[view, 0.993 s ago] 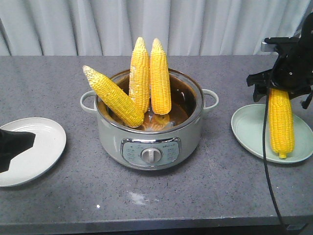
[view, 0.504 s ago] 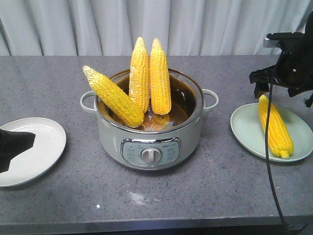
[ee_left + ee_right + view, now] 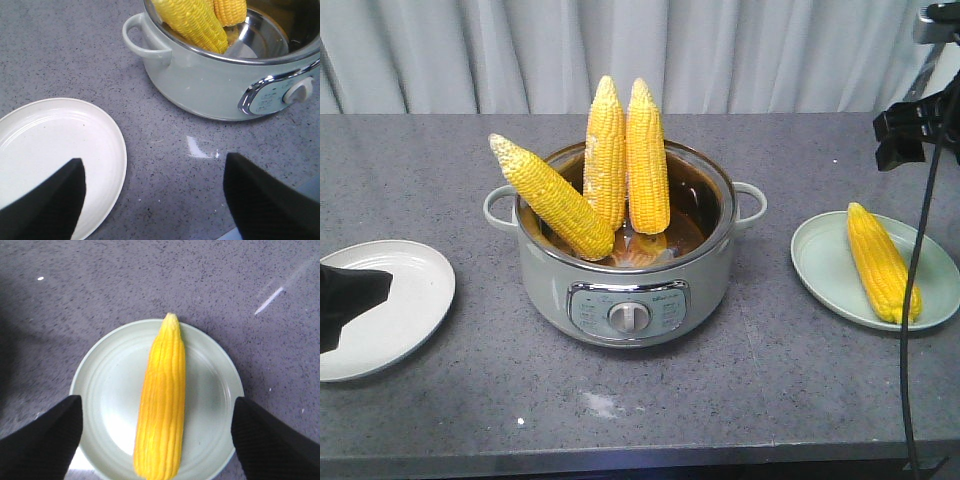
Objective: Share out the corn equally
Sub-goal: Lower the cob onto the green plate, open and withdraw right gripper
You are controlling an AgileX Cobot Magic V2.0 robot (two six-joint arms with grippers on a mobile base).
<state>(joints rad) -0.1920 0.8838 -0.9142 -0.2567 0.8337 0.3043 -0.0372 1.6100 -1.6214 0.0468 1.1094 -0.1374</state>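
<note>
Three corn cobs stand in the pot: one leans left, two stand upright. A fourth cob lies flat on the pale green plate at the right. My right gripper hangs open above that plate, clear of the cob, with its fingers wide to either side. The left gripper stays low at the left and is open. It is empty, with one finger over the white plate. The pot's corn shows at the top of the left wrist view.
The pot has side handles and a front control dial. A black cable hangs down from the right arm in front of the green plate. Grey curtains close the back of the stone counter.
My right gripper let go of the cob, which dropped from upright to lying flat on the green plate. The gripper then rose up and to the right. The left arm stayed still.
</note>
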